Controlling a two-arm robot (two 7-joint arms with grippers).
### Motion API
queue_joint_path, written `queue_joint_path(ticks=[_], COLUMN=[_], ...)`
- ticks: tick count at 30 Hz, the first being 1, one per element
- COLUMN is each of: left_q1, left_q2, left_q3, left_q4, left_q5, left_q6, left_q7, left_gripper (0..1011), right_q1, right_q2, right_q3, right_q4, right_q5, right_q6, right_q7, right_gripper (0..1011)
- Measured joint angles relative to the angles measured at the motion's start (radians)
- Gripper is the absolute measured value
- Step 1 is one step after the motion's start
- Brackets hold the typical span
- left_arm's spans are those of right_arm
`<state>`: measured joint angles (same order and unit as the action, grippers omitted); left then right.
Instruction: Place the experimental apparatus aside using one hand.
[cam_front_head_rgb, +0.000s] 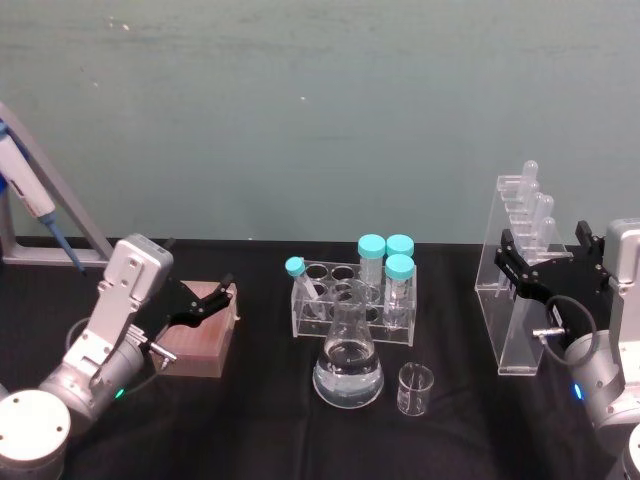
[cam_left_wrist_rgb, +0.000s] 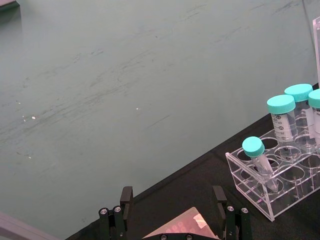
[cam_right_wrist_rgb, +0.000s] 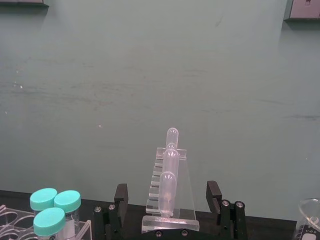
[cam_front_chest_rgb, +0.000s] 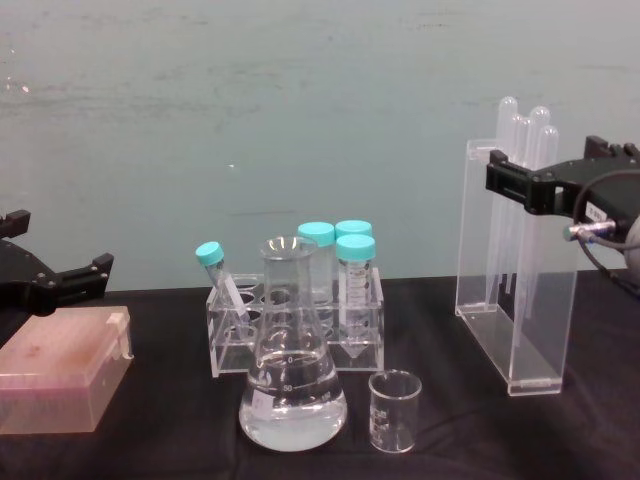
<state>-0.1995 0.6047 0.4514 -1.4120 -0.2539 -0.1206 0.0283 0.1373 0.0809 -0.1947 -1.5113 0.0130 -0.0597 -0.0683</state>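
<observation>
Black bench (cam_front_head_rgb: 260, 420). Near its right edge is the clear stand (cam_front_head_rgb: 510, 335) of test tubes. The right gripper (cam_front_head_rgb: 545, 262) is in front of its upper part, fingers spread wide, still short of the acrylic. Flask (cam_front_head_rgb: 348, 365) and beaker (cam_front_head_rgb: 415, 390) sit side by side near the front edge, a tube rack (cam_front_head_rgb: 345, 305) behind them. The left gripper (cam_front_head_rgb: 215, 298) hangs open over a brown box (cam_front_head_rgb: 200, 345) near the left edge.
</observation>
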Motion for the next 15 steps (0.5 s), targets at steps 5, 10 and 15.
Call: queue_joint_path(ticks=[5, 10, 15], left_q1=[0.0, 0.0, 0.0], left_q2=[0.0, 0.0, 0.0], left_q3=[0.0, 0.0, 0.0], left_q4=[0.0, 0.0, 0.0], left_q5=[0.0, 0.0, 0.0], left_q6=[0.0, 0.0, 0.0], left_q7=[0.0, 0.0, 0.0], left_gripper=[1000, 1000, 1000], right_q1=[0.004, 0.008, 0.015], right_q2=[-0.009, -0.018, -0.027], right_q3=[0.012, 0.022, 0.033], right_q4=[0.011, 0.021, 0.034], right_q5=[-0.005, -0.012, -0.017], right_q6=[0.004, 0.005, 0.007], right_q7=[0.015, 0.028, 0.045], right_gripper=[1000, 1002, 1000])
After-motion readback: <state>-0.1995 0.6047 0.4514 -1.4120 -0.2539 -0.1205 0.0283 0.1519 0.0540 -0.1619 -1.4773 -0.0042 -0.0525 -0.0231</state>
